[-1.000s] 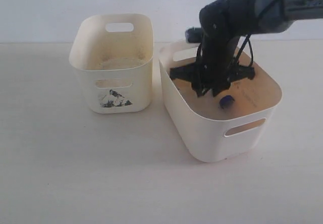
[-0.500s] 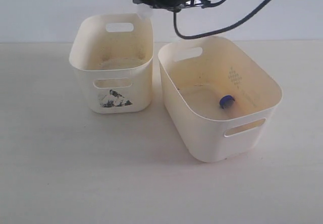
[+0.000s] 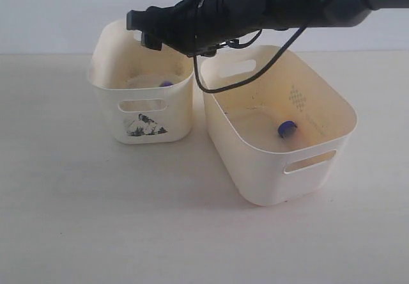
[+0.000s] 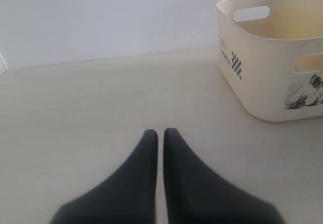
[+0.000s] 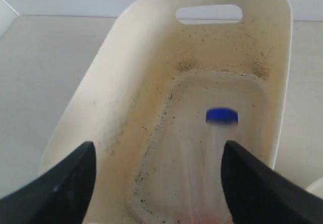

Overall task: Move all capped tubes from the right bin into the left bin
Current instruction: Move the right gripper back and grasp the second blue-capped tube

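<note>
A blue-capped tube (image 3: 166, 84) lies inside the left bin (image 3: 142, 114), the smaller one with the black picture. In the right wrist view this tube (image 5: 221, 117) shows below my right gripper (image 5: 157, 153), which is open with nothing between its fingers. That gripper (image 3: 146, 33) hovers over the left bin's rim, its arm reaching across from the right. A second blue-capped tube (image 3: 286, 128) rests on the floor of the right bin (image 3: 268, 181). My left gripper (image 4: 160, 132) is shut and empty above the table, beside the left bin (image 4: 262, 82). The orange-red-capped tube is not clearly visible.
The two bins stand side by side, almost touching, near the back wall. The right arm's black cable (image 3: 255, 73) hangs over the right bin's far rim. Bare table (image 3: 128, 220) stretches in front of both bins.
My right arm lifted out of the right bin and swung left over the left bin. A blue-capped tube now lies in the left bin and the gripper stands open.
</note>
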You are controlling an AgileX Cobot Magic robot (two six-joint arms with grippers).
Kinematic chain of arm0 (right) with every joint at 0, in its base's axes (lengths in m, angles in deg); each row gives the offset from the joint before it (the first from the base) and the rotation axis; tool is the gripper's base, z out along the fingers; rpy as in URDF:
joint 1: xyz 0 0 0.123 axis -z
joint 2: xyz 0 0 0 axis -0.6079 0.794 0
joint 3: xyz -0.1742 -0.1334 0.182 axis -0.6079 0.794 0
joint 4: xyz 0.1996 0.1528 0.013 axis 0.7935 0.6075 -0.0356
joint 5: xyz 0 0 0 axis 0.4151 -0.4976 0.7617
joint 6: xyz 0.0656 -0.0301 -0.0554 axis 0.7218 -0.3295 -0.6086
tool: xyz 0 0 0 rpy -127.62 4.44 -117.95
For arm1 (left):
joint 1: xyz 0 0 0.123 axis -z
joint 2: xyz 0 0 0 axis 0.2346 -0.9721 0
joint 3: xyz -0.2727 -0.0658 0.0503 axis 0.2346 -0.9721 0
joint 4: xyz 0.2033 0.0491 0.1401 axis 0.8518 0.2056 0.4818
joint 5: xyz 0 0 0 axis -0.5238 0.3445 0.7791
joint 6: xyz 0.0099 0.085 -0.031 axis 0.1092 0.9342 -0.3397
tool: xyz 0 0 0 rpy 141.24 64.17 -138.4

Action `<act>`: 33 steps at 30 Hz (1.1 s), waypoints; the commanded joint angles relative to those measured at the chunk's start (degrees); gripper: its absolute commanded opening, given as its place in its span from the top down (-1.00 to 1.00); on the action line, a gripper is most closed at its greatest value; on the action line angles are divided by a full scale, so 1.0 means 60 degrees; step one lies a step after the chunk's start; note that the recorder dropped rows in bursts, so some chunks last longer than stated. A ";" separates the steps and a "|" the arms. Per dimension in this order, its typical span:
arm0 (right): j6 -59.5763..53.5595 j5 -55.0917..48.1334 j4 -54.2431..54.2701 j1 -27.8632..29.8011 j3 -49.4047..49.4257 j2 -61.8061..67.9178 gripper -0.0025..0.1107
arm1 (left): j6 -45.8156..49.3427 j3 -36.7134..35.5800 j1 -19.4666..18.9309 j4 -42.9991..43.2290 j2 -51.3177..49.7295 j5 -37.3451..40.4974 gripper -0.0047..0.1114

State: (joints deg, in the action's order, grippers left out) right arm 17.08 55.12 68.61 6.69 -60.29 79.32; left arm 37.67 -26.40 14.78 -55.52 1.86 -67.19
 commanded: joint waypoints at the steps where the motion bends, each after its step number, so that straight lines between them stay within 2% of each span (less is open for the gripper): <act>1: -0.0423 -0.0499 -0.0057 0.0068 -0.0033 -0.0373 -0.23 | -0.0111 0.0037 -0.0011 -0.0064 0.0018 -0.0143 0.84; 5: -0.0523 -0.2415 -0.0339 0.0738 -0.0033 -0.1043 0.16 | -0.0111 0.0037 -0.0011 -0.0064 0.0018 -0.0143 0.84; 8: -0.0487 -0.3744 -0.1004 0.1138 -0.0033 -0.1228 0.53 | -0.0111 0.0037 -0.0011 -0.0064 0.0018 -0.0143 0.84; 9: -0.0003 -0.4529 -0.1360 0.1286 -0.0033 -0.1228 0.77 | -0.0111 0.0037 -0.0011 -0.0064 0.0018 -0.0143 0.84; 10: 0.0277 -0.4736 -0.1657 0.1311 -0.0015 -0.1193 0.84 | -0.0111 0.0037 -0.0011 -0.0064 0.0018 -0.0143 0.84; 12: 0.1793 -0.5405 -0.2685 0.1311 -0.0015 -0.1130 0.82 | -0.0111 0.0037 -0.0011 -0.0064 0.0018 -0.0143 0.84; 15: 0.3099 -0.6750 -0.3905 0.1311 -0.0015 -0.1108 0.51 | -0.0111 0.0037 -0.0011 -0.0064 0.0018 -0.0143 0.84; 16: 0.3185 -0.7009 -0.4041 0.1311 -0.0015 -0.1087 0.48 | -0.0111 0.0037 -0.0011 -0.0064 0.0018 -0.0143 0.84; 20: 0.3551 -0.8474 -0.4378 0.1311 -0.0015 -0.0869 0.48 | -0.0111 0.0037 -0.0011 -0.0064 0.0018 -0.0143 0.84; 25: 0.3972 -0.9234 -0.4462 0.1180 -0.0015 -0.0540 0.48 | -0.0111 0.0037 -0.0011 -0.0064 0.0018 -0.0143 0.84; 28: 0.4885 -0.9464 -0.4855 0.0972 -0.0015 -0.0360 0.46 | -0.0111 0.0037 -0.0011 -0.0064 0.0018 -0.0143 0.84; 30: 0.5316 -0.9340 -0.5008 0.0835 -0.0015 -0.0226 0.33 | -0.0111 0.0037 -0.0011 -0.0064 0.0018 -0.0143 0.84; 33: 0.5422 -0.8990 -0.4906 0.0793 -0.0015 -0.0014 0.02 | -0.0111 0.0037 -0.0011 -0.0064 0.0018 -0.0143 0.84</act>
State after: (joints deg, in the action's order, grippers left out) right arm 48.20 -0.41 39.57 11.74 -60.29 78.38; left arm 37.67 -26.40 14.78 -55.52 1.86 -67.19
